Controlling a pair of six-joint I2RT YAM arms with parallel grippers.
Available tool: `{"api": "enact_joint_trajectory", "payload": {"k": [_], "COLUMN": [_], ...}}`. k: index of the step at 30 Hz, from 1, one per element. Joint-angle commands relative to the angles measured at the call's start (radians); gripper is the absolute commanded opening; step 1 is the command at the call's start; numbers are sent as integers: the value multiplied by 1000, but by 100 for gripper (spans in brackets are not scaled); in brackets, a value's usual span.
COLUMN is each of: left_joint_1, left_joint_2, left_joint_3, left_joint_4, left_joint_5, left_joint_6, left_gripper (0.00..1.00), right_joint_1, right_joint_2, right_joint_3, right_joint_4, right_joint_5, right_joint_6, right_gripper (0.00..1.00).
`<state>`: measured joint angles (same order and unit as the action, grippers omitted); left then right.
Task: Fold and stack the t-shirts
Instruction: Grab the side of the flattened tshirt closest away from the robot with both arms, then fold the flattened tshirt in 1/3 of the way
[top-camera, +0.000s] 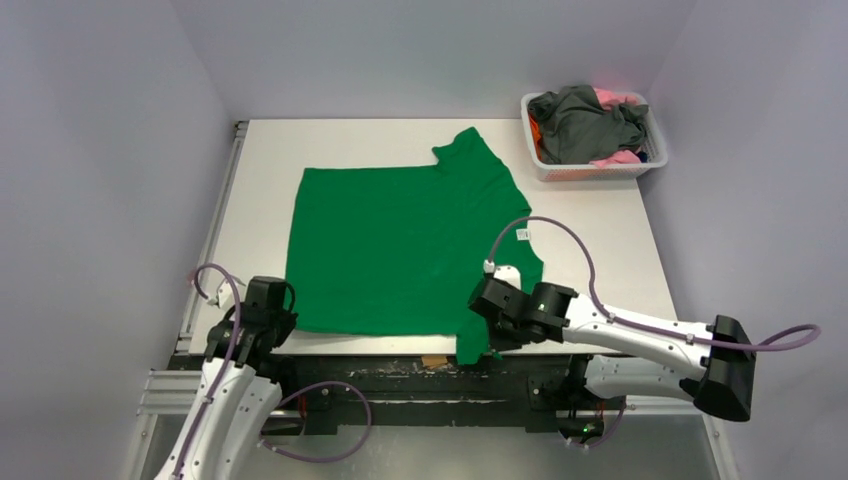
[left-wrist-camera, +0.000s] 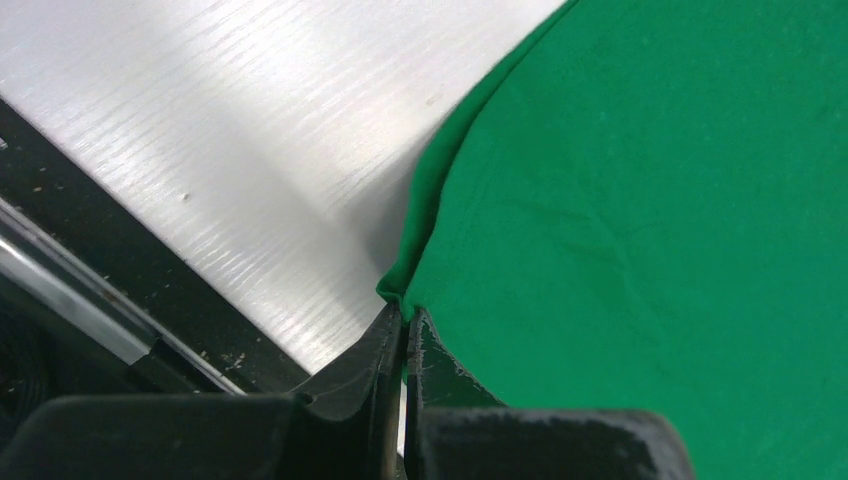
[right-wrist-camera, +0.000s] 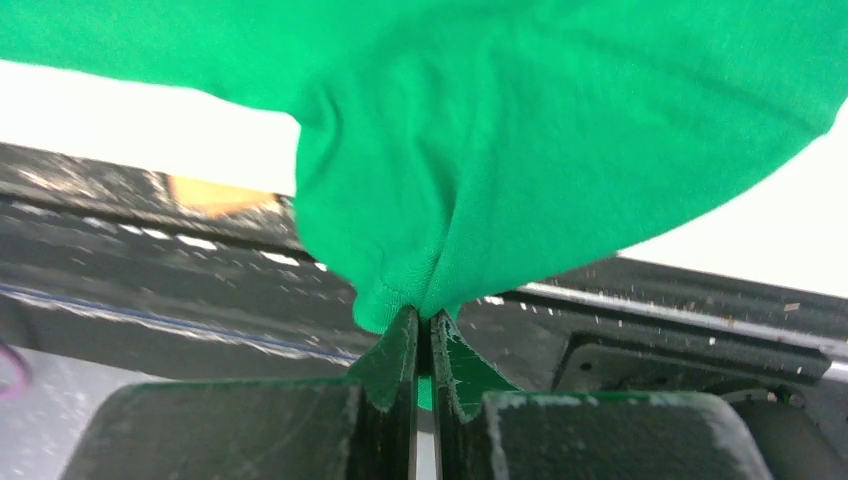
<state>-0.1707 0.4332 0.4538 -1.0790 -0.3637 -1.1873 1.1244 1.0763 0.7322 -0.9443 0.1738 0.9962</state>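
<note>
A bright green t-shirt (top-camera: 400, 240) lies spread flat on the white table (top-camera: 600, 220), one sleeve pointing to the far edge. My left gripper (top-camera: 278, 322) is shut on the shirt's near left corner; the wrist view shows the green hem (left-wrist-camera: 398, 290) pinched between its fingers. My right gripper (top-camera: 488, 345) is shut on the near right sleeve, which hangs over the table's front edge (right-wrist-camera: 420, 300). Dark grey (top-camera: 585, 125), pink (top-camera: 612, 98) and orange (top-camera: 533, 128) shirts lie crumpled in the basket.
A white slatted basket (top-camera: 590, 172) stands at the table's far right corner. A black rail with metal framing (top-camera: 420, 372) runs along the near edge. Grey walls close in on both sides.
</note>
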Motion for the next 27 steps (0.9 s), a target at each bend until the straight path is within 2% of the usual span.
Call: {"api": "enact_joint_trajectory", "payload": {"k": [1,11,15,22,27], "left_joint_1": [0,5,12,38,79], "left_joint_2": [95,350,456,608,798], "left_joint_3": [48,169,225,313,402], "left_joint_4": [132,281,300,328,365], "left_joint_5": [5,-38,-46,-101,-74], "left_joint_6": [28,40,41,44,78], "left_gripper": [0,0,0,0,0], "right_joint_1": [-63,-304,-413,-555,-629], "right_joint_2": [0,51,98,264,431], "right_joint_3": [128,281,317,421,495], "right_joint_4": [-10,107,171,241,273], "right_joint_5": [180,198,136,38,0], "right_joint_6": [-50,-244,-313,-398,-429], "right_gripper": [0,0,0,0,0]}}
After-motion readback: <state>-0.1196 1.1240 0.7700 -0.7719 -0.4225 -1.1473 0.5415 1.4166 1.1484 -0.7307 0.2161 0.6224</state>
